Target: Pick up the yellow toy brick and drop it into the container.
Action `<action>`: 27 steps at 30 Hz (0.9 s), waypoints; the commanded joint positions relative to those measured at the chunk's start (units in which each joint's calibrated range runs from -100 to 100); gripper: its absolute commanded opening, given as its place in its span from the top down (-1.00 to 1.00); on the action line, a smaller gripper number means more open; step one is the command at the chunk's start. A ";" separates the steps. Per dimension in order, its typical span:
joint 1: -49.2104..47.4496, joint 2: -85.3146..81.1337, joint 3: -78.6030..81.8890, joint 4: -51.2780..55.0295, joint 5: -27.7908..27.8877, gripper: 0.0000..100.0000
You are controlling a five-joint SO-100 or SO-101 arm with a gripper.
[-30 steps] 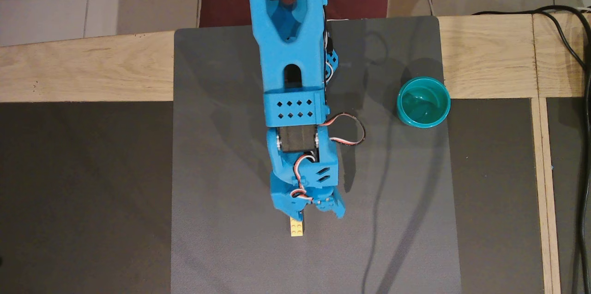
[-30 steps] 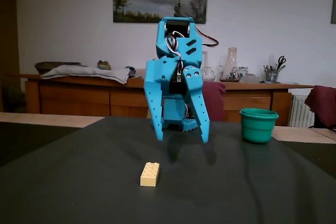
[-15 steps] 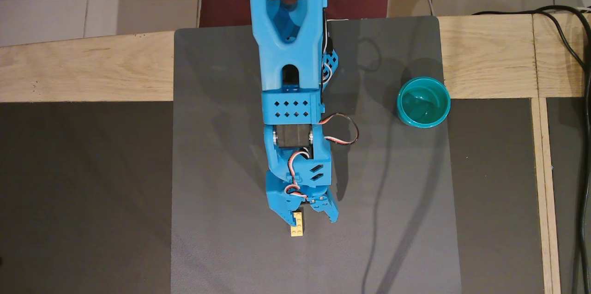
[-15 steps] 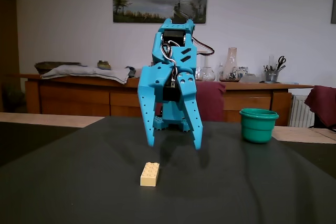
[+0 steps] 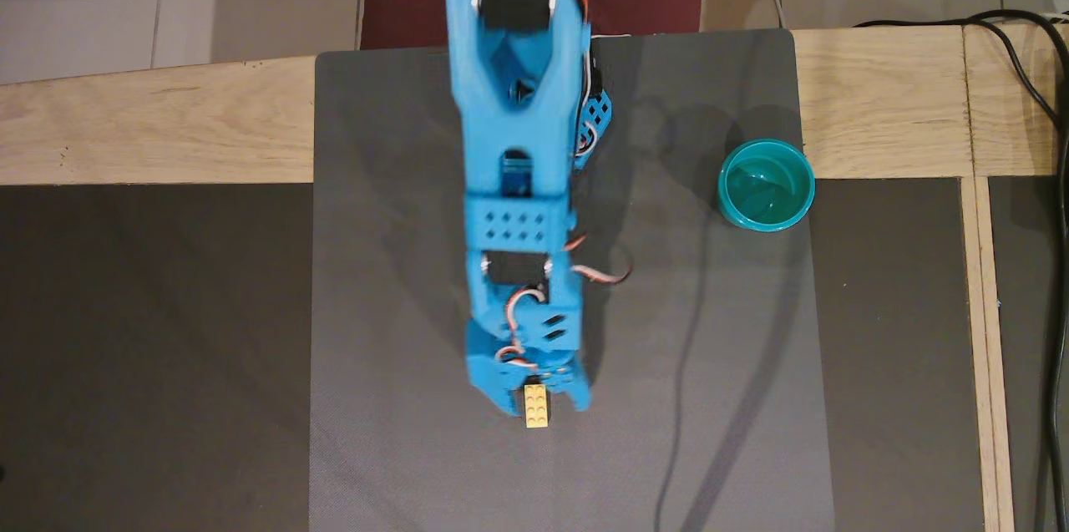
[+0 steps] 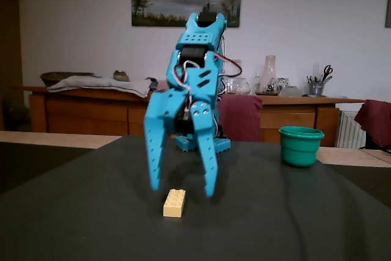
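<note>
The yellow toy brick [image 5: 536, 407] [image 6: 175, 203] lies flat on the grey mat, studs up. My blue gripper [image 5: 541, 408] [image 6: 182, 191] hangs open just above it, one finger on each side of the brick's near end in the overhead view. The fixed view shows its fingertips a little above the mat and slightly behind the brick, touching nothing. The container [image 5: 766, 184] [image 6: 300, 145], a teal-green cup, stands upright at the mat's right edge, far from the gripper, and looks empty.
A grey mat [image 5: 401, 265] covers the middle of the wooden table [image 5: 125, 127]. Black cables [image 5: 1040, 98] run along the right side. A sideboard [image 6: 91, 111] with clutter stands behind the table in the fixed view.
The arm has reached forward and lowered, swinging slightly left in the overhead view. The open fingers now straddle the brick instead of stopping short of it. Brick and cup have not moved.
</note>
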 commanded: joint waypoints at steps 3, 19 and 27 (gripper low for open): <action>0.43 6.53 -1.25 -6.63 0.34 0.52; 1.21 8.39 -0.53 -6.99 0.86 1.00; 0.28 6.20 -2.24 -4.76 -2.59 1.00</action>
